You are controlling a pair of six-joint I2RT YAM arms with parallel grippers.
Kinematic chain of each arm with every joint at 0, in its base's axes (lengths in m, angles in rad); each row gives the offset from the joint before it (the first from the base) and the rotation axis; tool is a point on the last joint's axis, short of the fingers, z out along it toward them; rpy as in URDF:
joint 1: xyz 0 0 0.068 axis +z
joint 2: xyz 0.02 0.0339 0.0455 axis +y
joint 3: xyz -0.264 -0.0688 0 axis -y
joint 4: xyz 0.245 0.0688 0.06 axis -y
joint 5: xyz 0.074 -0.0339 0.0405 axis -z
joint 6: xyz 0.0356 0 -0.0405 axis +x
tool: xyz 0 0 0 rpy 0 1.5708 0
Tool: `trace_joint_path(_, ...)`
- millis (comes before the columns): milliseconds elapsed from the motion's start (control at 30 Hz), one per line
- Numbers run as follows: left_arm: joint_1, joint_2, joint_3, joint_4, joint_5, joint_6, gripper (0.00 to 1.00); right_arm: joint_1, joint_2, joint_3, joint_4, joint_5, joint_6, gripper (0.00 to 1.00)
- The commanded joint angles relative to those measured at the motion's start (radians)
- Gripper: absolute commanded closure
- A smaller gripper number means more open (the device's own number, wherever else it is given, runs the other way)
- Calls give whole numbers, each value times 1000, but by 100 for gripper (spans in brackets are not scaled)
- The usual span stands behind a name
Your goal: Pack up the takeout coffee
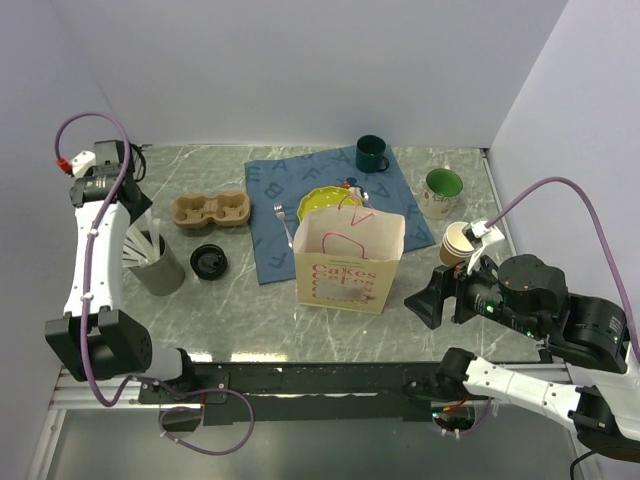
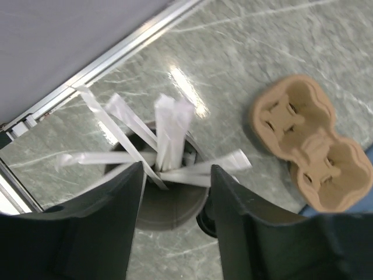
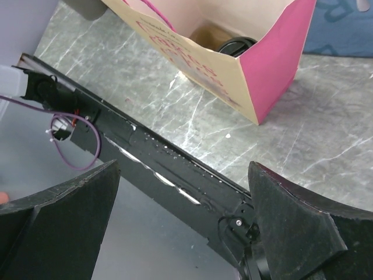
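The takeout coffee (image 3: 235, 45) shows in the right wrist view as a round black lid with brown beside it, low inside the pink-and-cream paper bag (image 3: 198, 58). In the top view the bag (image 1: 348, 265) stands mid-table and hides its contents. My right gripper (image 1: 432, 295) (image 3: 183, 169) is wide open and empty, right of the bag over the near table edge. My left gripper (image 1: 143, 225) (image 2: 175, 169) hangs over a grey cup (image 2: 169, 204) of white wrapped straws (image 2: 169, 134). Its jaws stand partly apart, with straw ends between the tips.
A kraft cup carrier (image 1: 210, 211) and a black lid (image 1: 208, 261) lie by the grey cup (image 1: 158, 270). On the blue cloth (image 1: 270, 190) are a yellow-green bowl (image 1: 325, 200) and a dark green mug (image 1: 371, 153). A green-lined mug (image 1: 441, 190) and stacked tan cups (image 1: 457, 243) stand at the right.
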Motion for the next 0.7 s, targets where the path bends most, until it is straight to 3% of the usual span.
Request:
trace_joint_path(0,41,-7,-9,19,19,-30,48,-4,-12,-8,34,-7,9,2)
trace_joint_path(467,37,-280,-235,-99,62,-75,54,-3,21,-27,82,-18,-75,0)
trace_joint_path(667,37,-335,-301,-67,109,-78,54,-3,27,-21,91,-18,-92,0)
